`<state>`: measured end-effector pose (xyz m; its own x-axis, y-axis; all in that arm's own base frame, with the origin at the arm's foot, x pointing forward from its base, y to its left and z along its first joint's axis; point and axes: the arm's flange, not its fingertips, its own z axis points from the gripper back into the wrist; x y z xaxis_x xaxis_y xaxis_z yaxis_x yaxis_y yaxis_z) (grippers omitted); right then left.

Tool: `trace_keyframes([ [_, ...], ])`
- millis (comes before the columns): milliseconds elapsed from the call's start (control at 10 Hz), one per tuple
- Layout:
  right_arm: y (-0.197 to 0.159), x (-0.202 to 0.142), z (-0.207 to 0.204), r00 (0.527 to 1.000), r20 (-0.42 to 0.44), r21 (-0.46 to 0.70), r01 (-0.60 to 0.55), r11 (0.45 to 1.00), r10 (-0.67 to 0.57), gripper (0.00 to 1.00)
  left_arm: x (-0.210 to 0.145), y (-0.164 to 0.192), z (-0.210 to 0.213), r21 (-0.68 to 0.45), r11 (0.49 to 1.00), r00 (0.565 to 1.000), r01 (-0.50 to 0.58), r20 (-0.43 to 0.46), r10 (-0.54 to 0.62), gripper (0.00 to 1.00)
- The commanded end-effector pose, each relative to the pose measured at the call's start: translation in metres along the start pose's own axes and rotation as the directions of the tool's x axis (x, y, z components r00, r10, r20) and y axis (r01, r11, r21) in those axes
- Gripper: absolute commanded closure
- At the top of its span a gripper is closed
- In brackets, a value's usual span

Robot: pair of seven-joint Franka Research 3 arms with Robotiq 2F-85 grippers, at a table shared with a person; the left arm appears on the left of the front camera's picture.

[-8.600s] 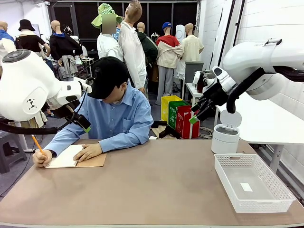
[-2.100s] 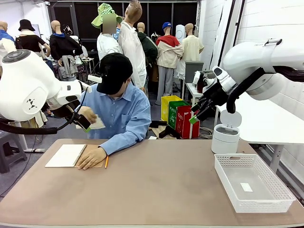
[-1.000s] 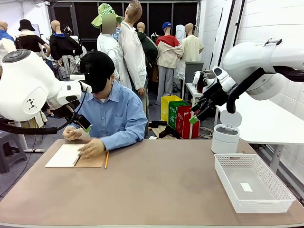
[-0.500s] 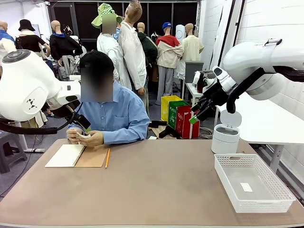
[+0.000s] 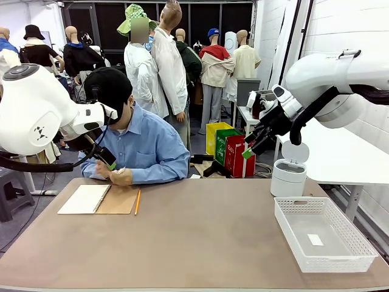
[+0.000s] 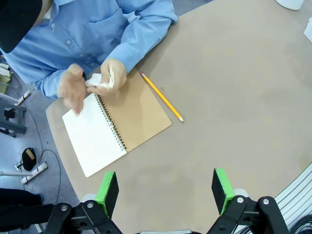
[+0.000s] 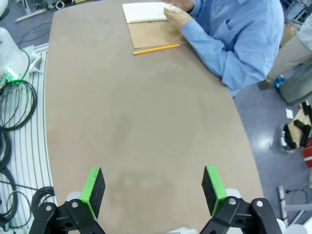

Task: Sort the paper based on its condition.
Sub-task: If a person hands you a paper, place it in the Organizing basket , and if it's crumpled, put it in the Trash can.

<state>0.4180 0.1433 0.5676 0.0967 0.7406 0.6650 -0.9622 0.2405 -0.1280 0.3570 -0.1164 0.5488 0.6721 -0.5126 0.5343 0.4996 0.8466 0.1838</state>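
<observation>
Tabletop (image 6: 234,97): paper (image 6: 96,81) in person's hands (image 6: 115,72), far from both wide-open, empty end effectors (image 6: 165,191) (image 7: 153,191).

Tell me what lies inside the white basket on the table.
A small white scrap lies flat on the floor of the basket. The near wall covers the strip of floor right behind it.

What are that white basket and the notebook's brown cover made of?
The basket looks like moulded white plastic, matte, with a fine lattice of holes in its walls. The notebook's cover looks like plain brown card, dull and unprinted, bound by a wire spiral.
</observation>
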Motion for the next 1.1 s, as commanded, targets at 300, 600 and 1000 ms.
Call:
trace_keyframes([
  [300,0.0,0.0001,-0.0001,1.0,0.014,0.01,0.007,1.0,-0.008,0.0,0.0,0.0005,0.0003,-0.003,1.0,1.0,-0.002,0.001,0.002,0.0],
  [600,0.0,0.0001,-0.0001,1.0,0.014,0.01,0.007,1.0,-0.008,0.0,0.0,0.0005,0.0003,-0.003,1.0,1.0,-0.002,0.001,0.002,0.0],
  [1000,0.0,0.0001,-0.0001,1.0,0.014,0.01,0.007,1.0,-0.008,0.0,0.0,0.0005,0.0003,-0.003,1.0,1.0,-0.002,0.001,0.002,0.0],
])
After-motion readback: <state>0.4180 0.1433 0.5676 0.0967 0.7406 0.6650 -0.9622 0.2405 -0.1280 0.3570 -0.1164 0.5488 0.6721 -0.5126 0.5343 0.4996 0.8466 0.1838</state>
